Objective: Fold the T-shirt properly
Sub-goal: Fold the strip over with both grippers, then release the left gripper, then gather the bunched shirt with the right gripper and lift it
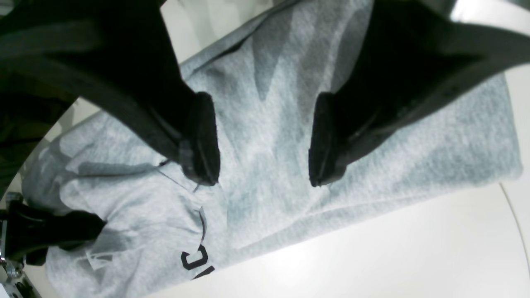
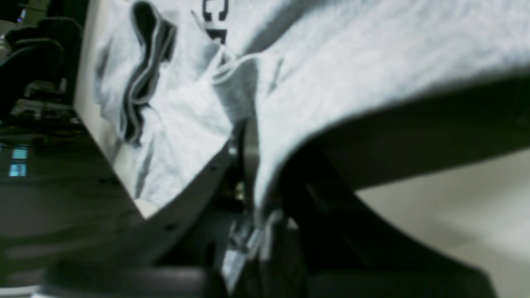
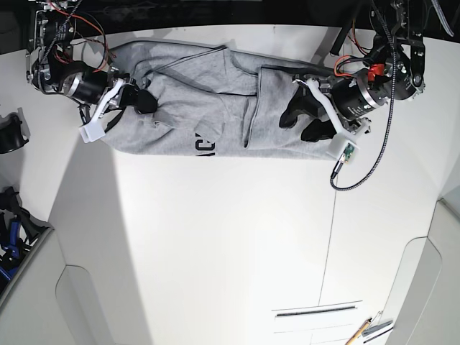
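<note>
The grey T-shirt [image 3: 215, 93] lies crumpled along the far side of the white table [image 3: 215, 237], with part of its black lettering [image 3: 205, 146] showing at the near hem. My left gripper [image 1: 263, 161] hovers open over the shirt's [image 1: 269, 103] right part, and nothing is between its black pads [image 1: 203, 140]. My right gripper [image 3: 140, 100] is at the shirt's left end. In the blurred right wrist view a fold of the T-shirt [image 2: 331, 62] runs down into the narrow gap of the right gripper [image 2: 248, 136], which looks shut on it. The dark collar opening [image 2: 143, 70] lies beyond.
A black cable loops down from the left arm and back up to the camera on its gripper. Dark equipment [image 3: 11, 136] sits off the table's left edge. A table seam [image 3: 332, 237] runs toward the front, with a slot [image 3: 316, 310] near it.
</note>
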Controlling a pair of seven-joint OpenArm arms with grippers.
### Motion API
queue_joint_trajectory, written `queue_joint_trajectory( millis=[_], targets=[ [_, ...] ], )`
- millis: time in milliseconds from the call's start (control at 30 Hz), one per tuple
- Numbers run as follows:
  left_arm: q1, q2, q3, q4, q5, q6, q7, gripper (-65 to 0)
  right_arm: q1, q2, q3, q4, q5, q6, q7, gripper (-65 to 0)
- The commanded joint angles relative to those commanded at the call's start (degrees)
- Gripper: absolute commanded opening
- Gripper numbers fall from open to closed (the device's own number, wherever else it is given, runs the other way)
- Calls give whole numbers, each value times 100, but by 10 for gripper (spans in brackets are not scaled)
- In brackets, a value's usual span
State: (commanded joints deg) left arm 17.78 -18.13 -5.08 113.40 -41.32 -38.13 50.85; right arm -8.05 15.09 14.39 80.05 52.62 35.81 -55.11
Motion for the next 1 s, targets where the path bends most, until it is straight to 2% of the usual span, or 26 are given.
queue_joint_trajectory(
  millis=[100, 167, 267, 367, 533, 633, 767, 833, 933, 1000],
  targets=[
    [0, 2, -219, 28, -26, 0, 0, -275, 92, 39, 2, 0, -74, 0, -11, -650],
    [0, 2, -546, 96, -219, -2, 50, -275, 125, 164, 22, 0, -83, 0, -22, -650],
    [4, 2, -1095, 125, -527, -7, 356, -275, 142, 501, 79, 0, -76, 0, -20, -650],
    [90, 2, -1427, 118, -511, -4, 579, -275, 188, 857, 205, 0, -79, -2, -22, -650],
    [483, 15, -1432, 107, -518, -7, 570, -275, 319, 1364, 577, 0, -76, -2, -24, -650],
    [723, 20, -1150, 101, -446, -26, 496, -275, 549, 1628, 802, 0, -70, -4, -87, -650],
    [809, 20, -337, 90, 234, 48, 87, -277, 905, 1989, 922, 0, 37, -26, -155, -650],
    [807, 20, 138, 90, 586, 282, -227, -294, 1121, 2079, 922, 0, 109, -26, -254, -650],
    [763, 24, 831, 87, 1189, 638, -658, -414, 1377, 2100, 922, 20, 457, -22, -540, -650],
    [671, 52, 1252, 76, 1513, 890, -730, -429, 1440, 2096, 922, 98, 487, -22, -535, -650]
  ],
)
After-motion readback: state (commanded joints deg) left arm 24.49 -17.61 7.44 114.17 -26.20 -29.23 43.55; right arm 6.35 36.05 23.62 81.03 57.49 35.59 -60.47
